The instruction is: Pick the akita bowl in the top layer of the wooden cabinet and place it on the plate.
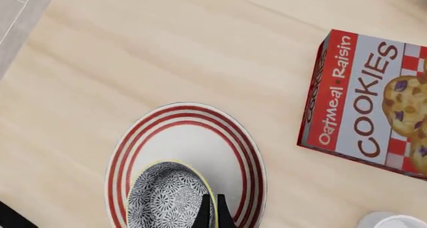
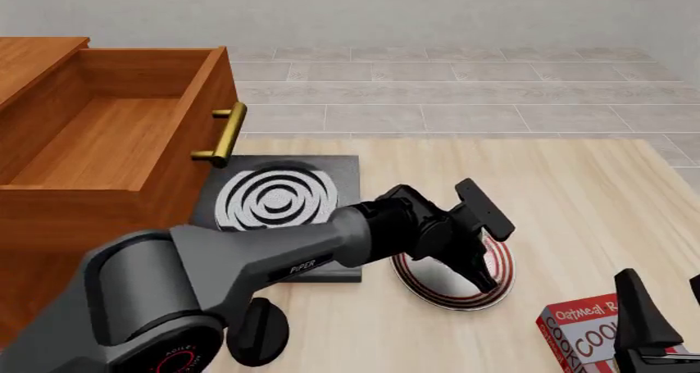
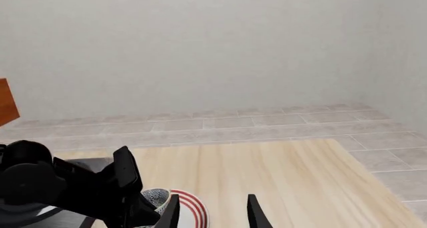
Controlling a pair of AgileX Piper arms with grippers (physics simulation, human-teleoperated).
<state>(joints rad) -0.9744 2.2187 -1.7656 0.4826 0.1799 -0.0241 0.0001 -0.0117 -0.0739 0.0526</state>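
The akita bowl (image 1: pixel 163 198), white with a dark net pattern, sits over the near part of the red-ringed plate (image 1: pixel 193 138). My left gripper (image 1: pixel 212 214) is shut on the bowl's rim, its two thin fingers pinched close together. In the front view the left gripper (image 2: pixel 481 273) hangs over the plate (image 2: pixel 497 287) and hides the bowl. From the right wrist, the bowl (image 3: pixel 156 197) and plate (image 3: pixel 195 206) show beside the left arm. The wooden cabinet (image 2: pixel 65 225) stands at the left, and its top layer (image 2: pixel 110 139) is pulled out and empty. My right gripper (image 3: pixel 213 214) is open and holds nothing.
An Oatmeal Raisin cookie box (image 2: pixel 585 332) lies right of the plate, by the right gripper (image 2: pixel 665 311). A black slab with white spiral rings (image 2: pixel 279 201) lies between cabinet and plate. A black knob-shaped object (image 2: pixel 257 332) sits near the front. The drawer's brass handle (image 2: pixel 225 135) juts out.
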